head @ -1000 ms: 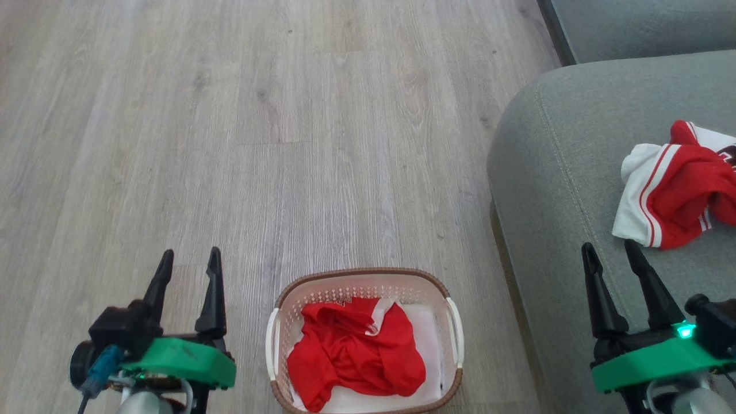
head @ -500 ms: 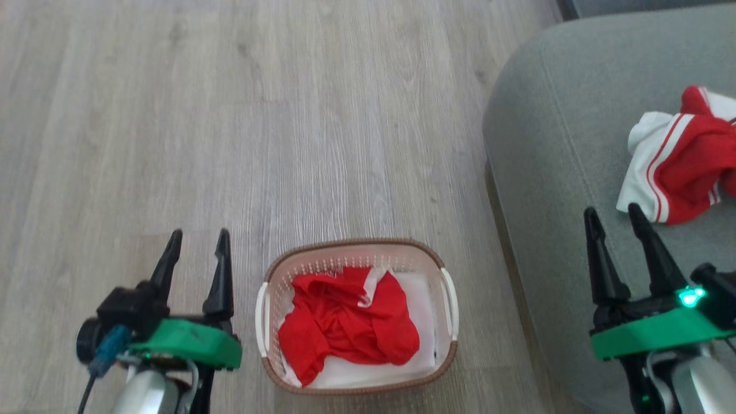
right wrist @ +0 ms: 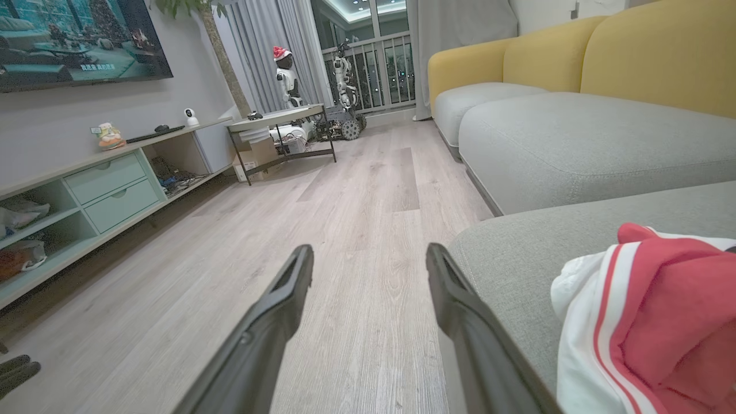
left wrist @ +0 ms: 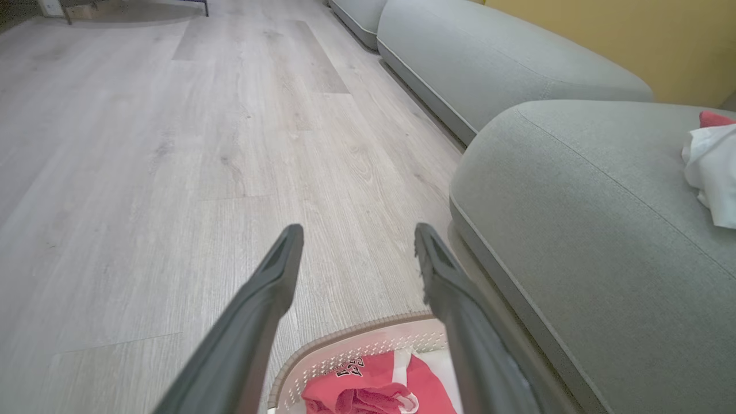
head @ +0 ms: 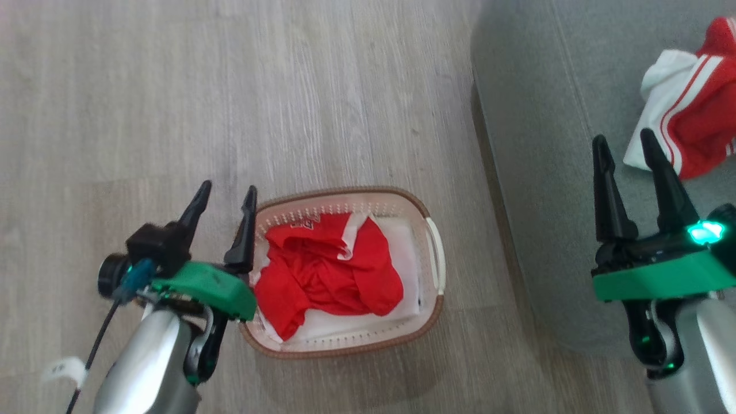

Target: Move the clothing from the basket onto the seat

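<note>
Wood-look flooring (head: 172, 86) is now seen from a head camera that has been tipped down; no movement of the things is implied. On the grey-green seat (head: 546, 172), back from its rounded edge, one red-and-white garment (head: 696, 126) is already laid, the right claw (head: 623, 135) held apart and empty just beside it. The basket (head: 322, 204) is stood on the flooring near that edge, a red garment (head: 328, 270) crumpled inside. Relative to it, the left claw (head: 228, 187) has been brought closer, jaws apart, one finger seen across the left rim. Half the task is judged done. A yellow sofa back (right wrist: 650, 52), a low shelf unit (right wrist: 109, 184) and a television (right wrist: 75, 40) are shown beyond.
</note>
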Robot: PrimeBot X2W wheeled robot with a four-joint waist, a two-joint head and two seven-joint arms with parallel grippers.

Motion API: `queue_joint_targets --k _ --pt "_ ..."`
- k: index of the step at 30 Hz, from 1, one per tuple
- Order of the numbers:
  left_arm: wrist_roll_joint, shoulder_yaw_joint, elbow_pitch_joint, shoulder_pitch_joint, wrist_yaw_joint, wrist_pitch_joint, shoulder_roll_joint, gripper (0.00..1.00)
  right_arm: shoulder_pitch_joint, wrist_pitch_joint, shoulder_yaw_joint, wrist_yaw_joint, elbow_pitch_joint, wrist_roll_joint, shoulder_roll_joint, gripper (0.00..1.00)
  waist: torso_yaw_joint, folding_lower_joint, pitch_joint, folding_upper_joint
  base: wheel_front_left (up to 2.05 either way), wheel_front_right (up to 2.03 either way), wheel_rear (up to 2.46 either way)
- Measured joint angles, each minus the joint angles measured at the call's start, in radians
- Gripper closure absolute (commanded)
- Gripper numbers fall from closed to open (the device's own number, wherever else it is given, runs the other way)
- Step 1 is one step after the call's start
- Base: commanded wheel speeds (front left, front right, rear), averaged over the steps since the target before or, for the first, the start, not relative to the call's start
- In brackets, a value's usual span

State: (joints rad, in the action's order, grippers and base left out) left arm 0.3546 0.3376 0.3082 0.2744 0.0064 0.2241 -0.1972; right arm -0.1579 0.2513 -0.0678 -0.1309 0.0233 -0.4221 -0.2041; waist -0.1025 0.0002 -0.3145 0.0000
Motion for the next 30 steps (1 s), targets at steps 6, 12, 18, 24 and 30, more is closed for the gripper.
queue_joint_targets --k 6,12,18,24,30 --pt "-0.001 0.036 0.115 0.094 -0.04 -0.022 0.011 0.0 -0.054 0.001 -0.005 0.0 0.01 0.002 0.0 0.0 -0.032 0.0 -0.069 0.0 0.0 0.0 0.0" --pt "-0.007 0.055 0.206 0.166 -0.06 -0.048 0.019 0.0 -0.133 0.001 -0.007 0.0 0.027 0.009 -0.004 0.0 -0.062 0.0 -0.134 0.0 0.0 0.0 0.0" --pt "-0.014 0.103 0.321 0.239 -0.094 -0.084 0.025 0.0 -0.188 0.001 -0.011 0.0 0.051 0.009 -0.006 0.0 -0.089 0.0 -0.204 0.0 0.0 0.0 0.0" --pt "-0.017 0.144 0.45 0.335 -0.12 -0.11 0.039 0.0 -0.232 0.002 -0.017 0.0 0.08 0.017 -0.005 0.0 -0.108 0.0 -0.279 0.0 0.0 0.0 0.0" --pt "-0.015 0.207 0.569 0.432 -0.131 -0.136 0.056 0.0 -0.296 0.004 -0.023 0.0 0.102 0.017 0.012 0.0 -0.133 0.0 -0.357 0.0 0.0 0.0 0.0"
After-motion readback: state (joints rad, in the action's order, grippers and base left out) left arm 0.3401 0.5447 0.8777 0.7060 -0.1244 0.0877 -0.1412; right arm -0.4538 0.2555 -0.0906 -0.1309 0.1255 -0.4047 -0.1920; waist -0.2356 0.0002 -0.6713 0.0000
